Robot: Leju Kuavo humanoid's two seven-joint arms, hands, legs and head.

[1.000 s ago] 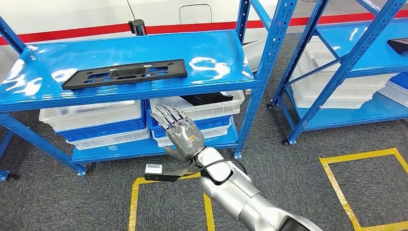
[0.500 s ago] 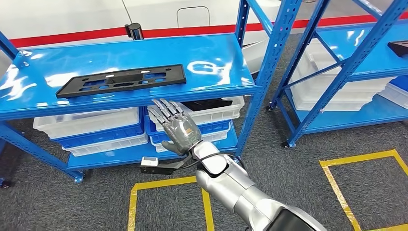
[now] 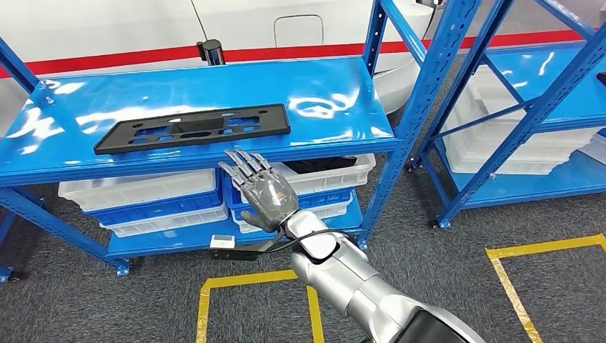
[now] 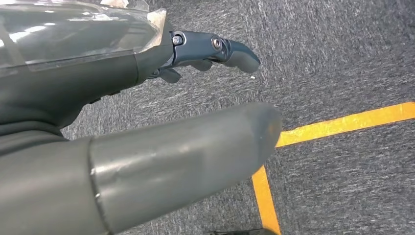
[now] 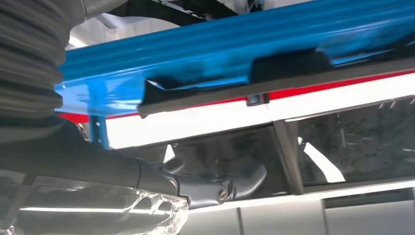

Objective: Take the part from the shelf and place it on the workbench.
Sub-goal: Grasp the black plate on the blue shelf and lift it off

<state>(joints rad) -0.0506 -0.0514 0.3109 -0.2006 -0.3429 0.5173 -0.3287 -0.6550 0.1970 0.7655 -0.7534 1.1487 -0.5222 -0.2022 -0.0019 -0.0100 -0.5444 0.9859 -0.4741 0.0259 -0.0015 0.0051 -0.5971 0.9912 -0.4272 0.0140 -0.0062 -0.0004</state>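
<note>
The black part (image 3: pixel 193 128) is lying flat near the front edge of the blue shelf (image 3: pixel 321 86), with lots of bare shelf around it. The right hand (image 3: pixel 261 191) is just below that edge, fingers spread and holding nothing. The left hand (image 4: pixel 147 127) hangs over carpet and yellow tape (image 4: pixel 342 125), fingers apart, nothing in it; no readable writing anywhere.

The silver right arm (image 3: pixel 357 289) comes in from about 5 o'clock of the head view and reaches toward 11 o'clock. Its right robot hand (image 3: pixel 263 193) is raised, back toward the camera, fingers (image 3: pixel 241 164) extended and slightly apart, holding nothing. The left robot hand (image 4: pixel 147 122) hangs down, thumb straight, fingers loosely extended, holding nothing.
</note>
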